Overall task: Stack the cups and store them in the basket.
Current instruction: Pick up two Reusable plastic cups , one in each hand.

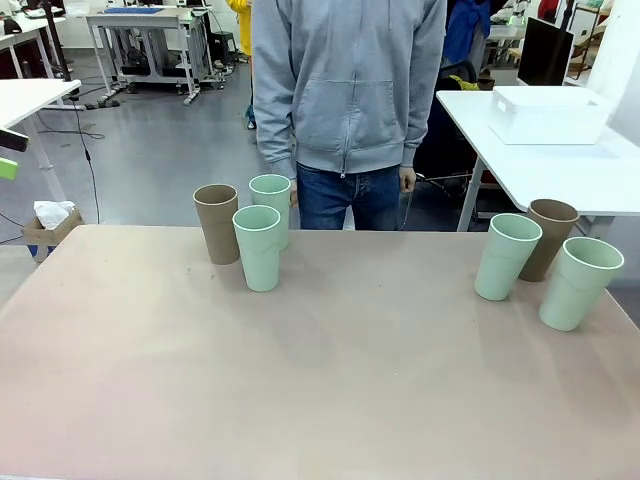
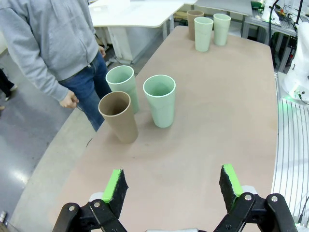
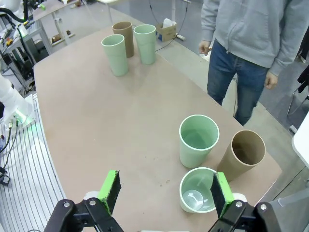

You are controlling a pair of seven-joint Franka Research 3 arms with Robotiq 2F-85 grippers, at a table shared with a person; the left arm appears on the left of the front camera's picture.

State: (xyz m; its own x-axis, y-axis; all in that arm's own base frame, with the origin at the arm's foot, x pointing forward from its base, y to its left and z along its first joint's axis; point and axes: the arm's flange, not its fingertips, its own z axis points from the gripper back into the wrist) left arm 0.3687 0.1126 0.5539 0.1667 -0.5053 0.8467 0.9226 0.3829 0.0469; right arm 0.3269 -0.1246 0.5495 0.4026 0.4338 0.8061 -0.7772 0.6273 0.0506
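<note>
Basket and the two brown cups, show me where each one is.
basket [image 1: 545, 125], front view, front wall.
left brown cup [image 1: 219, 235], front view, side wall.
right brown cup [image 1: 556, 235], front view, side wall.

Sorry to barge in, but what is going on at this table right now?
Nothing is being handled yet. On the table stand a left trio and a right trio of upright cups, each one brown and two green. The left gripper and right gripper hang open and empty. A person stands idle at the far side. The basket sits on a separate white table behind.
</note>
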